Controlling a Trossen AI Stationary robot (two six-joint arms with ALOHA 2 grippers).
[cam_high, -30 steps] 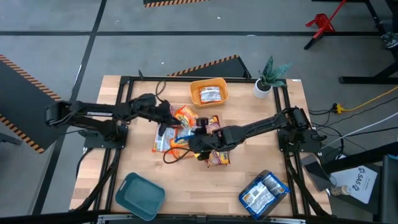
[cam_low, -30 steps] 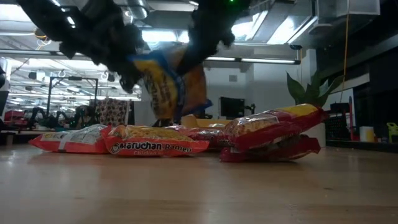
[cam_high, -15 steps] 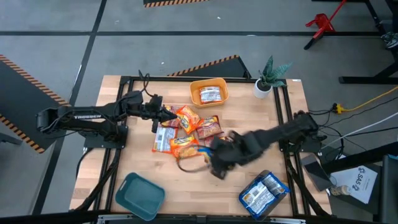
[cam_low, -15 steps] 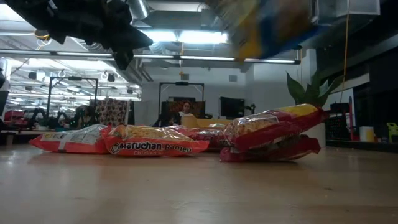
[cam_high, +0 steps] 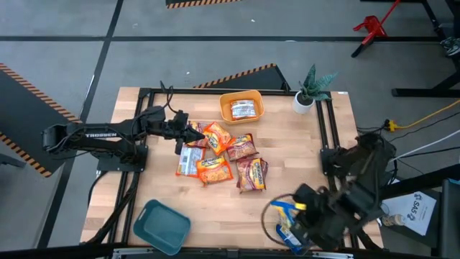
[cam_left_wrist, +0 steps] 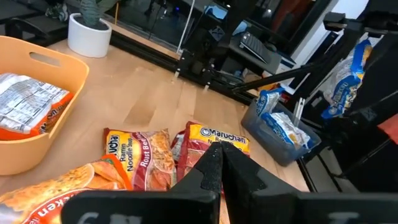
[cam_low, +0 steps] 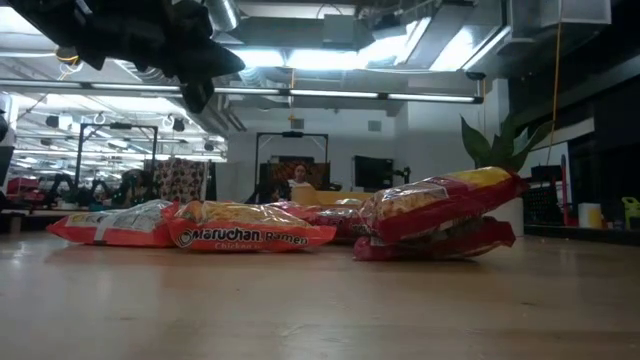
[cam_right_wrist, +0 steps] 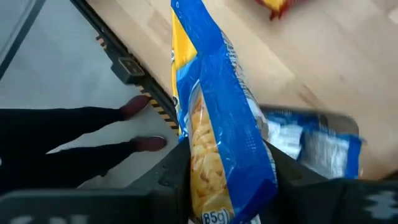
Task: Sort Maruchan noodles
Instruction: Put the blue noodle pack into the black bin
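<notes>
The Maruchan noodles lie as a loose pile of orange and red packets [cam_high: 228,155] mid-table, also in the low view [cam_low: 250,236]. One blue-yellow packet [cam_right_wrist: 217,124] is in my right gripper [cam_high: 286,214], which hangs over the grey bin [cam_right_wrist: 339,140] at the near right corner. Blue packets [cam_high: 291,232] lie in that bin. My left gripper [cam_left_wrist: 219,158] is shut and hovers just left of the pile [cam_high: 188,134], touching nothing. My right gripper pinches the blue-yellow packet between its two fingers [cam_right_wrist: 171,180] at the end printed with the weight [cam_right_wrist: 211,190]. The rest of the packet sticks out past the fingertips, lifted clear of table and bin.
An orange bin [cam_high: 226,97] holding a silver-backed packet stands at the far edge, with a potted plant [cam_high: 310,88] to its right. A teal bin [cam_high: 162,226] sits near the left front. A person's legs and shoes [cam_right_wrist: 146,109] show beside the table's near right corner.
My right gripper has lifted the blue-yellow packet off the pile and swung it fast toward the table's near right corner, ending over the grey bin. My left gripper drew back a little from the pile toward the left and far side, then kept still.
</notes>
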